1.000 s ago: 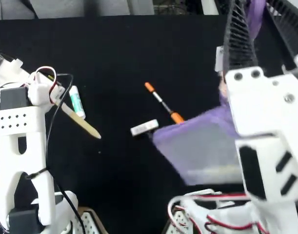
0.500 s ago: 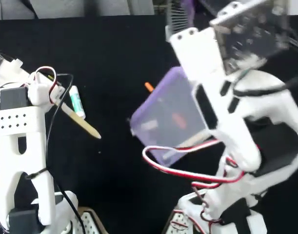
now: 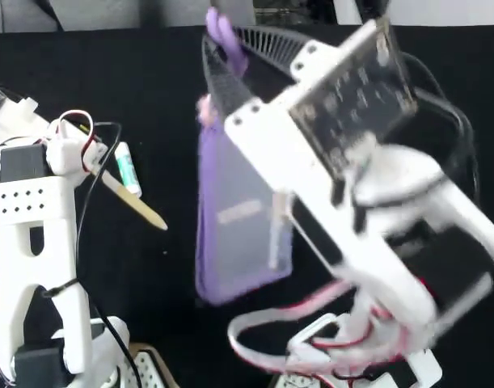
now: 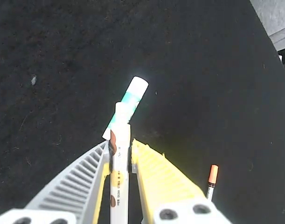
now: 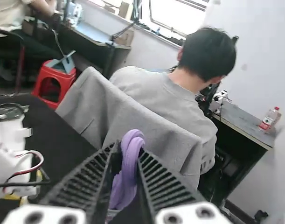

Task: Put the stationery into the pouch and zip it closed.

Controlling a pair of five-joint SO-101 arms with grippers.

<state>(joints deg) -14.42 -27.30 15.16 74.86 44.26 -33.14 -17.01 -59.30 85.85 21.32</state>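
Swinging down and leftward in the last second, the right gripper stays clamped on the top loop of the purple pouch, now dangling upright mid-tabletop. The left gripper keeps pinching a tan pen beside the glue stick; loading looks imminent.

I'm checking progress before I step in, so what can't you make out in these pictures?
- Zip of the pouch: high view, blurred and covered at the top by the right gripper; open or shut, cannot tell.
- Pale shapes on the pouch: high view, inside or behind it, unclear.
- Orange-capped pen: left wrist view, lower part hidden behind the left gripper.
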